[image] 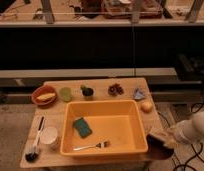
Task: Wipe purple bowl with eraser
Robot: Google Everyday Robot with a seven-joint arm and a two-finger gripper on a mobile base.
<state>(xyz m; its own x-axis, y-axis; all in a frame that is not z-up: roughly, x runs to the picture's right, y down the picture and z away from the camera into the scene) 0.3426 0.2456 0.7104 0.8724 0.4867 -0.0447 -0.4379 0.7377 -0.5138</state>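
Note:
The purple bowl [158, 149] is a dark round shape at the table's front right corner, just right of the yellow tub. The eraser [156, 134], tan on top, lies over the bowl's rim. My gripper [166, 138] reaches in from the right on a white arm [191, 129] and is shut on the eraser, holding it over the bowl. The eraser and the gripper cover only the back part of the bowl.
A large yellow tub [104, 147] holds a green sponge [83, 126] and a fork [93, 146]. At the back stand an orange-red bowl [45, 95], two cups and small items. A yellow fruit [146, 106], a brush [34, 148] and a white cup [49, 136] are also there.

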